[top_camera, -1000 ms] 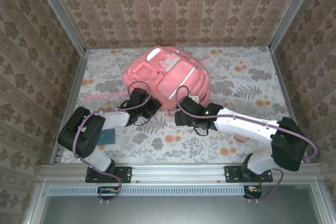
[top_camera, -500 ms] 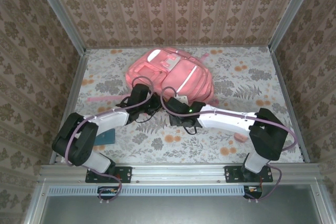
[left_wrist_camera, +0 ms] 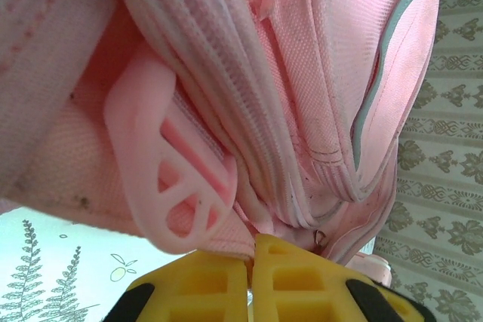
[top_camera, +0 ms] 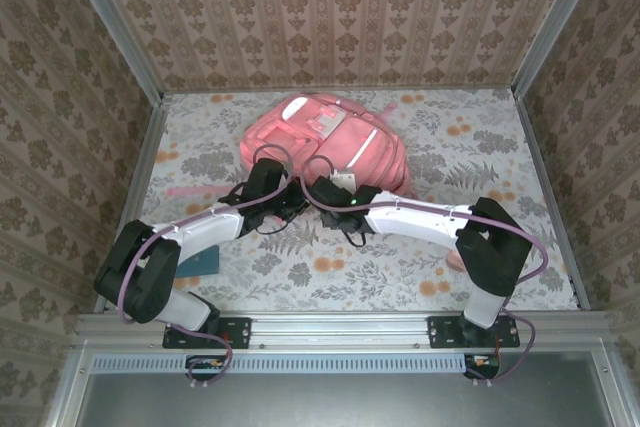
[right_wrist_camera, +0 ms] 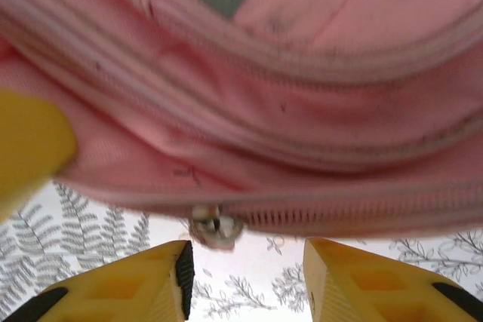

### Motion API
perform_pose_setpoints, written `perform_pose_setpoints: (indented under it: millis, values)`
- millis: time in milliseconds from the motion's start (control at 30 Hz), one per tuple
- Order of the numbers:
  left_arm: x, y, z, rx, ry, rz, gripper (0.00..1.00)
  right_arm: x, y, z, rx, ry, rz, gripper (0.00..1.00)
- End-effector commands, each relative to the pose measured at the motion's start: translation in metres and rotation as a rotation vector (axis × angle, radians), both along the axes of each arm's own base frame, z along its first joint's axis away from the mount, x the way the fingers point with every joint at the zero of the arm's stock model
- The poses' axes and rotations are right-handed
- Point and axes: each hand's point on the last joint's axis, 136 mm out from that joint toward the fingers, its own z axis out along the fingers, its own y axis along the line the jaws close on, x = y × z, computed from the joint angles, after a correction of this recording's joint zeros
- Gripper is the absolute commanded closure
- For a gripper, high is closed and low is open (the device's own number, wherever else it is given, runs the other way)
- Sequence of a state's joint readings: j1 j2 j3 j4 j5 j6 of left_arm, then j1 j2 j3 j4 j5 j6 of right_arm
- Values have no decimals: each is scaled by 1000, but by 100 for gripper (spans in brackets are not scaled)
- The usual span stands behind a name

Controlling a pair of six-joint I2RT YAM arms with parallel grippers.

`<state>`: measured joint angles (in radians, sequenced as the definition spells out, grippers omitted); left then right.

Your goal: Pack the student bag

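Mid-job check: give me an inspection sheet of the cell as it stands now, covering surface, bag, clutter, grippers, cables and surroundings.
Surface: floral-print table, flat.
Job's things: pink student bag lying centre-far; zipper pull hanging at its near edge.
Clutter: dark blue flat item partly hidden by the left arm; small pink item beside the right arm; thin pink strip left of the bag.
Grippers: left gripper shut, tips against the bag's zipper seam; right gripper open, just below the zipper pull.
Cables: purple cables looped above both wrists, close to the bag.
Surroundings: patterned walls; metal frame rail at the near edge.
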<state>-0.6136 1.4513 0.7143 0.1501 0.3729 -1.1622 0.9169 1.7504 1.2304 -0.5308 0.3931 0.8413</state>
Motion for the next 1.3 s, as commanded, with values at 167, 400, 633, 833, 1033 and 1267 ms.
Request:
perform_pose_setpoints:
  millis: [167, 400, 633, 833, 1033, 1267]
  values:
    - [2, -20, 45, -95, -99, -70, 93, 19, 10, 6, 4, -41, -5, 65]
    - [6, -10, 34, -32, -88, -25, 97, 9, -22, 2, -128, -18, -56, 87]
    - [10, 15, 15, 86, -82, 18, 100, -13, -74, 1, -228, -15, -90, 90]
    - [12, 34, 1, 117, -63, 41, 100, -20, -122, -8, -179, 41, -157, 89]
    - [15, 41, -2, 116, -56, 38, 100, -16, -101, -5, -58, 89, 7, 80]
    - [16, 43, -3, 116, -50, 32, 99, -12, -89, -9, -150, 140, 175, 65]
